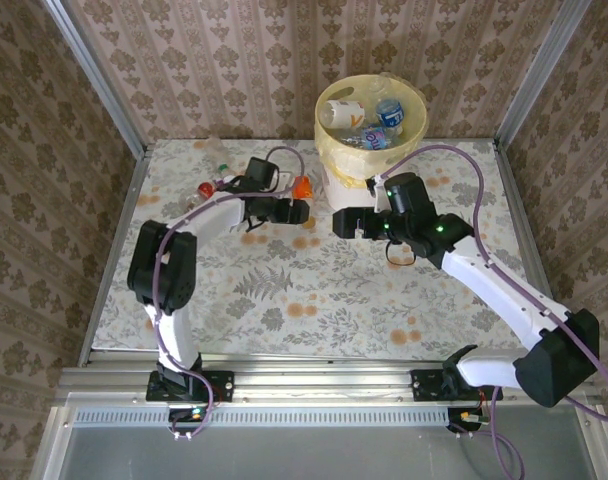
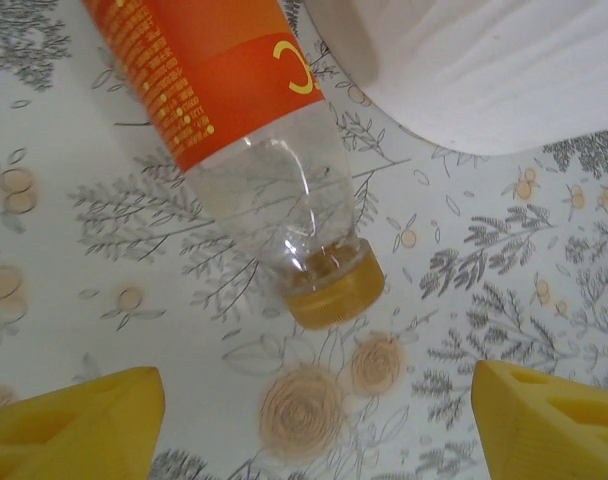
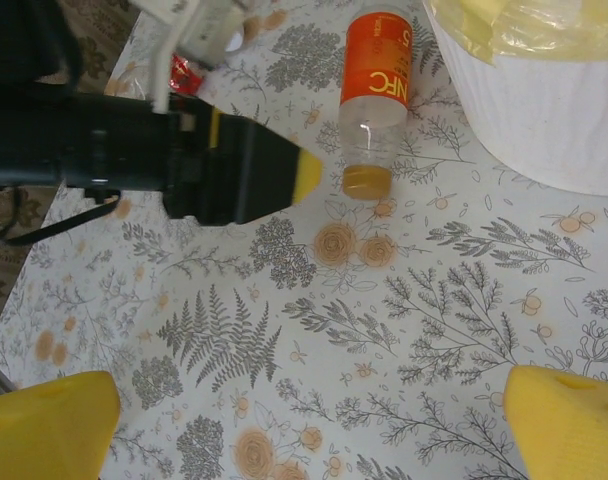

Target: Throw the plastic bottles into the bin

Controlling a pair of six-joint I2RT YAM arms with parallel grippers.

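A clear plastic bottle point(image 2: 234, 110) with an orange label and a yellow cap lies on the flowered table beside the bin's whitish lower body point(image 2: 484, 70). My left gripper point(image 2: 319, 400) hovers just short of the cap, open, with bare table between its yellow fingers point(image 2: 84, 420). From above, the left gripper point(image 1: 302, 212) sits right below this bottle point(image 1: 302, 187). My right gripper point(image 3: 312, 400) is open over bare table, facing the bottle point(image 3: 376, 90) and the left gripper point(image 3: 234, 165). The pale yellow bin point(image 1: 420, 108) at the back holds several bottles.
Another bottle with a red label point(image 1: 212, 185) lies at the back left, behind the left arm. The right gripper point(image 1: 339, 222) stands close to the left one, in front of the bin. Patterned walls enclose the table on three sides.
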